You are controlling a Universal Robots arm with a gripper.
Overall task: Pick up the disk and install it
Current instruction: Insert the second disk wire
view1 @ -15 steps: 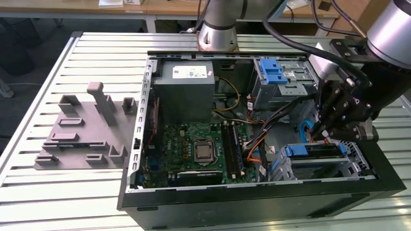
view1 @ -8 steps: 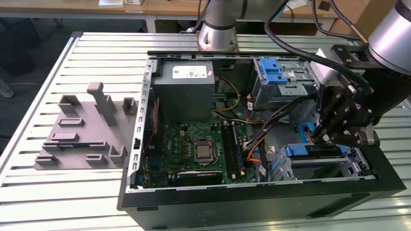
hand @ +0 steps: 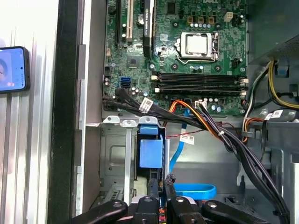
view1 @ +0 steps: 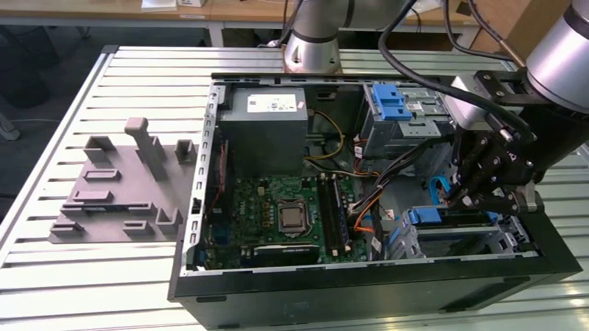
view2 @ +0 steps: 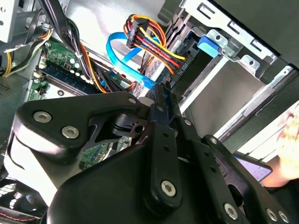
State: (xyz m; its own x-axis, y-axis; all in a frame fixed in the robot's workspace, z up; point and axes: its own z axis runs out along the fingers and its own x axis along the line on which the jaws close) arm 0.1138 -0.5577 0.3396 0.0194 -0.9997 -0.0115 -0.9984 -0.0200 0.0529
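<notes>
The disk (hand: 150, 151) sits edge-on in a slot of the lower silver drive cage (hand: 114, 158), and its blue carrier end and dark long edge show. In the exterior view the disk (view1: 428, 216) lies in the bay at the case's front corner, on that view's right. My gripper (view1: 457, 202) hangs just above it inside the open computer case. Its black fingers are pressed together, the gripper (hand: 161, 179) shut right beside the blue carrier end. I see nothing held between them. In the second wrist view the gripper (view2: 161, 91) points toward the cage opening.
A blue flat cable (hand: 194, 190) and a bundle of coloured wires (view2: 149, 44) run close to the fingers. The motherboard (view1: 276, 214), grey power supply (view1: 265, 131) and upper blue-latched cage (view1: 391, 103) take up most of the case. A grey fixture (view1: 120, 186) lies on the table. A phone (hand: 11, 69) rests outside.
</notes>
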